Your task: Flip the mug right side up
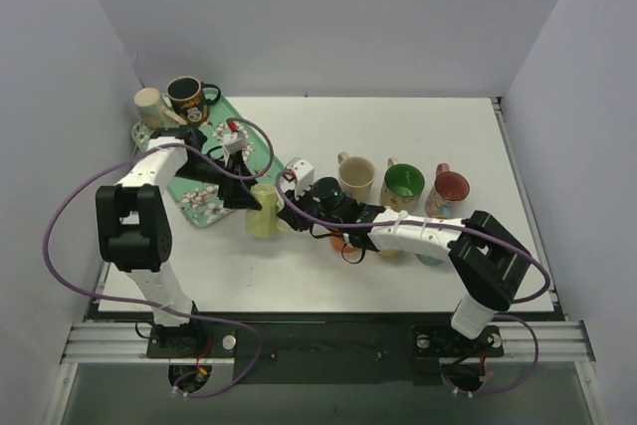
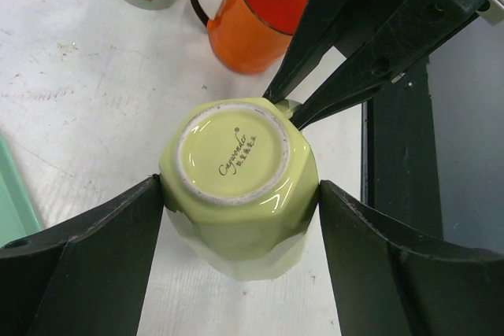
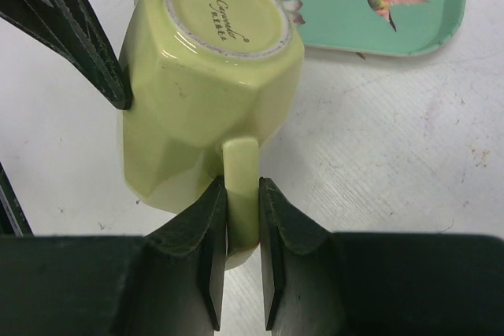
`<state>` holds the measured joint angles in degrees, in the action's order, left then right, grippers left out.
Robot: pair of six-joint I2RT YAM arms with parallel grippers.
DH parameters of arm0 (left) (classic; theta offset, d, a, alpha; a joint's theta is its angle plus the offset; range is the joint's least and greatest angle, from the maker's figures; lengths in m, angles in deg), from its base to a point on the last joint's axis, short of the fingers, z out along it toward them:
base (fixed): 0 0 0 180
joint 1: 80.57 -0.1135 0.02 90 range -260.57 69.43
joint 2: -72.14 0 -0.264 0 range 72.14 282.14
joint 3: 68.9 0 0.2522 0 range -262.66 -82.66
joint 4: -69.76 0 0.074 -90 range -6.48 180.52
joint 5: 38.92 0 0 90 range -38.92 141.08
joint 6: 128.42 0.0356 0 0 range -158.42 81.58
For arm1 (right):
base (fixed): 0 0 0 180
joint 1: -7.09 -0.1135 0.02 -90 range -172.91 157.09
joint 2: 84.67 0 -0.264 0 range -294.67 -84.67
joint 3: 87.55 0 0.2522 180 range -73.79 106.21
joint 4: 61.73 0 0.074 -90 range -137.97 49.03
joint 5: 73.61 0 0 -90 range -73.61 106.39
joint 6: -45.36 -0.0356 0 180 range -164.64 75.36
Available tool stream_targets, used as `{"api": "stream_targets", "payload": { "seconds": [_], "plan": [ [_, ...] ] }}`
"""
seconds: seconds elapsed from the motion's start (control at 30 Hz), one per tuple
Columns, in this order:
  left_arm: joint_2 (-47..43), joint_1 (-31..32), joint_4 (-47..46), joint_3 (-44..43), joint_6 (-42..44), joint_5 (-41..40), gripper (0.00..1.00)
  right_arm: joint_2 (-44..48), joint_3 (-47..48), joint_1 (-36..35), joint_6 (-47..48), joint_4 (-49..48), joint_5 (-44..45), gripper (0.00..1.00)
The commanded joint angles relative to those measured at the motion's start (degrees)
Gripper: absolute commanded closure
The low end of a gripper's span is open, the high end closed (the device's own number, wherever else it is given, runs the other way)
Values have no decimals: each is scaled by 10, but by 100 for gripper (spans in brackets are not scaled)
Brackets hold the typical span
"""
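Note:
The yellow-green mug (image 1: 264, 212) is held base up above the white table, its stamped bottom facing both wrist cameras. In the left wrist view my left gripper (image 2: 240, 188) straddles the mug body (image 2: 236, 186), with both fingers pressed against its sides. In the right wrist view my right gripper (image 3: 242, 194) is shut on the mug's handle (image 3: 242, 171), the pads tight on both faces. In the top view the left gripper (image 1: 244, 198) comes from the left and the right gripper (image 1: 294, 208) from the right.
A teal flowered tray (image 1: 204, 174) lies just left of the mug, with a dark mug (image 1: 187, 99) and a beige cup (image 1: 149, 104) at its far end. An orange mug (image 2: 256, 13) stands close by. Cream (image 1: 355, 176), green (image 1: 403, 184) and red (image 1: 448, 189) mugs stand in a row to the right.

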<state>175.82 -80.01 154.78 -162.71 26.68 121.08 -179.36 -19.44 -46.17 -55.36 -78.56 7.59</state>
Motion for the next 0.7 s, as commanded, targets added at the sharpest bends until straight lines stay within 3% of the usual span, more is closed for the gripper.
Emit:
{"api": "stream_targets", "payload": {
  "seconds": [0.0, 0.27, 0.53, 0.67],
  "plan": [
    [6, -2, 10, -18, 56, -38, 23, -6, 7, 19, -11, 4, 38, 100],
    [49, -2, 36, -31, 116, -79, 11, -37, 26, 19, -11, 9, 23, 100],
    [52, -3, -13, -20, 120, -98, 9, -50, 30, 15, 12, 45, 27, 100],
    [48, -3, 40, -40, 147, -90, 9, -33, 37, 20, -19, 38, 10, 100]
  ]
}}
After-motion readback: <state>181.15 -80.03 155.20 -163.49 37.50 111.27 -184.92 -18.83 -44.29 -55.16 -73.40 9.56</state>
